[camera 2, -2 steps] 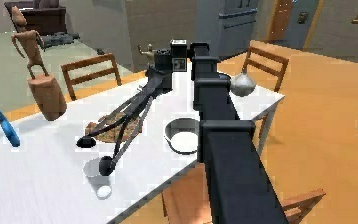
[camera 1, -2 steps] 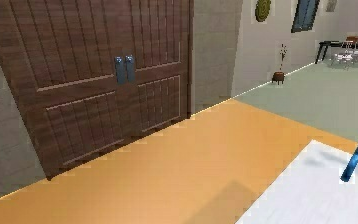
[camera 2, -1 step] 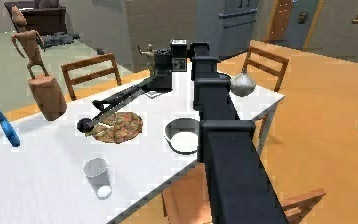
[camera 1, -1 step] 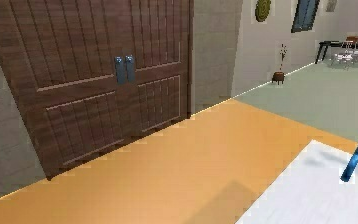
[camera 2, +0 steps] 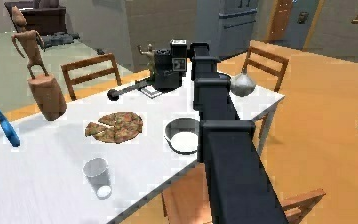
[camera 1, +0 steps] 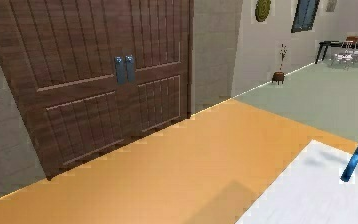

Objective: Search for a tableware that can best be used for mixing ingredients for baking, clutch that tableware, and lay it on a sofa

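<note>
Gripper is out over the far part of the white table, at the end of the dark arm. Can't tell the finger state, or whether it holds anything: tabletop clutter sits right at its tip. A black ball-ended finger of the gripper reaches out over the table. The bowl, grey with a white inside, stands upright on the table near its arm-side edge, just beside the arm bar. A flat brown pizza-like round is mid-table, near the bowl. A grey round vase is on the table's far corner, past the arm. A clear cup is on the table's near part. A brown wooden block and a blue bottle-like item are along the table's opposite side. Wooden chairs stand at the table's far edges. Ahead of the table's corner, across orange floor, is a dark wooden double door.
</note>
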Available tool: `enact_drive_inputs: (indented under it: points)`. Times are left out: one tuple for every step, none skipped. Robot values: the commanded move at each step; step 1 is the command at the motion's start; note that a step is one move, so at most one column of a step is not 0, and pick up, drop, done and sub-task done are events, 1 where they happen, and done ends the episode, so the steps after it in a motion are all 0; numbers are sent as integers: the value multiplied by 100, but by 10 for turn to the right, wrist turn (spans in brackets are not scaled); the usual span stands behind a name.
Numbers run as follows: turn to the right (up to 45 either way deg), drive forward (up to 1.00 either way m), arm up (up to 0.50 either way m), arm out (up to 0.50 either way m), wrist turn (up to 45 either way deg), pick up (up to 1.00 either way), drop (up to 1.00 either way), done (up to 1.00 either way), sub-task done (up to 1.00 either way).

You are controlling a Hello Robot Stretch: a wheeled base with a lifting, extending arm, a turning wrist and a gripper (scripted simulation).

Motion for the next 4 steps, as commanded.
enact_drive_inputs:
  points:
    - [0,0,0,0,450,0,0,0,0]
    - [0,0,0,0,30,0,0,0,0]
    - [0,0,-28,0,0,0,0,0,0]
    - [0,0,0,0,0,100,0,0,0]
